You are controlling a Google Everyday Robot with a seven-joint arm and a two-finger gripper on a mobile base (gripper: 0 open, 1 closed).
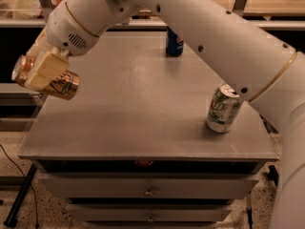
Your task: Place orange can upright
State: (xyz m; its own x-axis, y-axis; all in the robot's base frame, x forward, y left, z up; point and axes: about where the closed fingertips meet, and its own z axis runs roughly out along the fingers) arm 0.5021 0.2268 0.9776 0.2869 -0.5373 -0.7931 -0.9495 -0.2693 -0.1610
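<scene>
Orange can gripped sideways
My gripper [42, 70] clamps the orange can [65, 85]. The white-and-green can [223, 109] stands far right, the blue can [174, 42] behind-right, on the table [133, 113].

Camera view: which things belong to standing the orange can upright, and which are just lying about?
Job: orange can, sideways in the gripper at the left edge of the table.
Lying about: blue can, rear; white-and-green can, right.

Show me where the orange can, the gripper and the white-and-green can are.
orange can [64, 85]: camera view, on its copper side wall.
gripper [42, 71]: camera view, cream finger, at the table's left edge.
white-and-green can [223, 109]: camera view, middle of its side.
</scene>
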